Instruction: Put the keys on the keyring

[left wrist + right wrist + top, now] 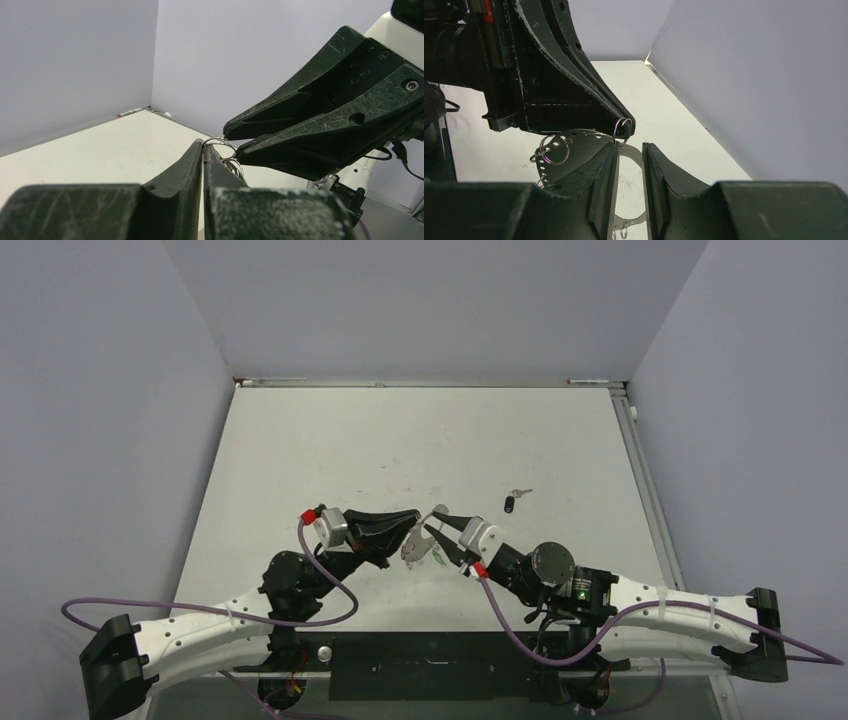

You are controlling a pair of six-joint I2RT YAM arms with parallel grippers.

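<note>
Pinching the keyring (413, 548) at its top, the left gripper (415, 516) has both fingers pressed together. The left wrist view shows a thin wire loop poking out of the closed tips. The keyring hangs off those tips, lifted above the table (300, 440), roughly mid-width and nearer the near edge than the far one.

In the right wrist view it reads as a flat silver band with small holes, bent into a loop. A small split ring (553, 150) is strung on it, and another small ring sits right at the left tips.

The right gripper (432, 524) comes in from the right side, tip to tip with the left one and nearly touching it. Its fingers (601, 175) sit a little apart. The silver band hangs beyond the fingers and shows through the gap. Cannot tell if the pads clamp the thin wire loop or just flank it.

Two keys (510, 504) lie flat on the table, off the ring: one with a black head and, just beside it, a small silver key (520, 493). They are past the right gripper toward the far-right corner, about mid-depth of the table, apart from both grippers. Both arms reach in from the near edge, angled toward each other.
</note>
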